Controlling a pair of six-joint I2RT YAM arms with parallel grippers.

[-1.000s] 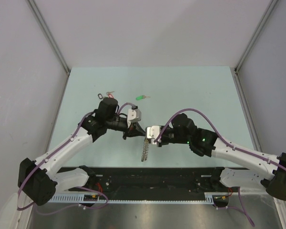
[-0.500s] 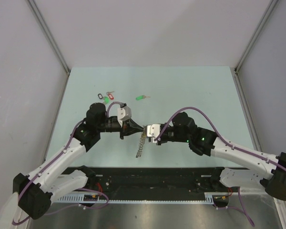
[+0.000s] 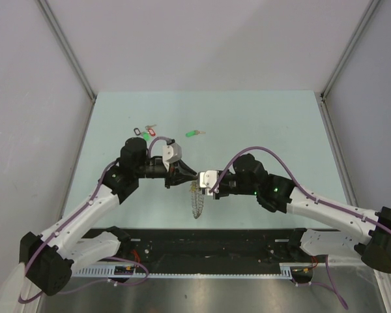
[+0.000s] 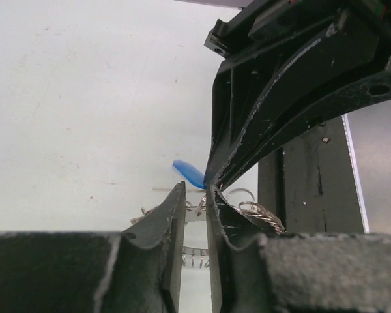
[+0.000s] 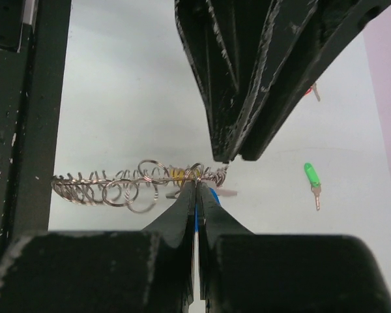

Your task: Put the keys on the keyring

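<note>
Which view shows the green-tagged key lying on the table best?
The right wrist view: the green-tagged key lies unobstructed there, with tag and blade both distinct. The top external view shows it only as a tiny green sliver. The left wrist view does not show it.

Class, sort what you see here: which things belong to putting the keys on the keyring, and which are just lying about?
Job in hand: blue-tagged key, held in the right tool; green-tagged key, lying on the table; keyring, hanging beneath that tool; bunch of keys tagged black, red and green.
Lying about: nothing.
</note>
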